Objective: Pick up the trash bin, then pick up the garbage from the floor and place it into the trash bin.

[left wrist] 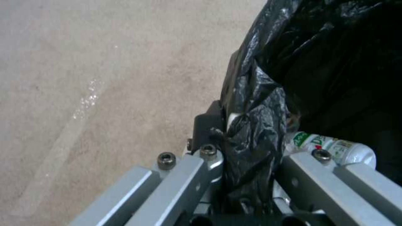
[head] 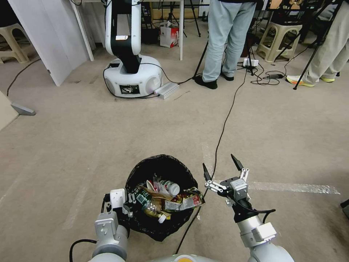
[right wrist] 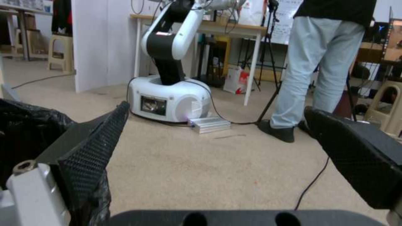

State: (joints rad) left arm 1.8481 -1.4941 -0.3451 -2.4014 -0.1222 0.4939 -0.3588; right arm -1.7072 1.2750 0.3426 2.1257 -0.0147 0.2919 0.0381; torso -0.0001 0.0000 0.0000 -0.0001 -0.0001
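Head view shows your left gripper (head: 128, 202) clamped on the left rim of the trash bin (head: 160, 167), which already holds the garbage (head: 165, 202): bottles and wrappers. Your right gripper (head: 222, 170) hangs beside the bin, fingers spread and empty. You can judge the task nearly done, as no litter shows on the floor (head: 91, 145).

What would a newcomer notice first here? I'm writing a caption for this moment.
The trash bin, black-lined and full of garbage, sits low in the middle, the left hand clamped on its rim. The right hand hangs open beside it. Beyond, a white robot arm base stands on the carpet.
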